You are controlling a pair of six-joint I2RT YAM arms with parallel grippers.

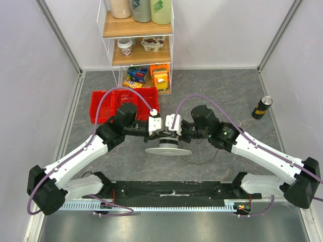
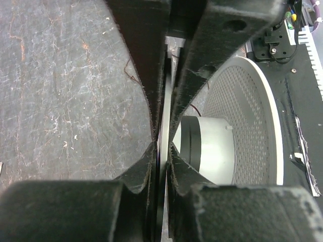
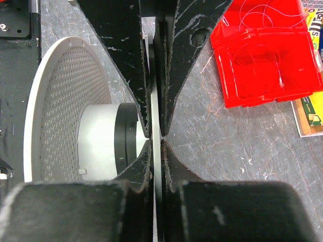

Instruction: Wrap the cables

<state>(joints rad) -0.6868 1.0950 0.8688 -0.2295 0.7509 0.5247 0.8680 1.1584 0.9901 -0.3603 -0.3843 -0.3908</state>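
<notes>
A round translucent-white spool [image 1: 168, 150] is held above the grey floor between both arms. In the left wrist view its perforated lower flange [image 2: 247, 116] and its white hub [image 2: 212, 151] with a black band show. My left gripper [image 1: 161, 132] [image 2: 164, 116] is shut on the thin edge of the spool's upper flange. From the other side my right gripper [image 1: 176, 132] [image 3: 156, 121] is shut on the same flange, with the lower flange [image 3: 65, 101] to its left. The cable, a hair-fine dark wire [image 1: 204, 162] [image 2: 132, 75], trails loose on the floor below the spool.
A red bin [image 1: 101, 103] [image 3: 262, 50] lies behind the left arm. A wire shelf [image 1: 136, 45] with bottles and snack packs stands at the back. A dark can [image 1: 262, 107] stands at the right. The black base strip [image 1: 171, 190] runs along the near edge.
</notes>
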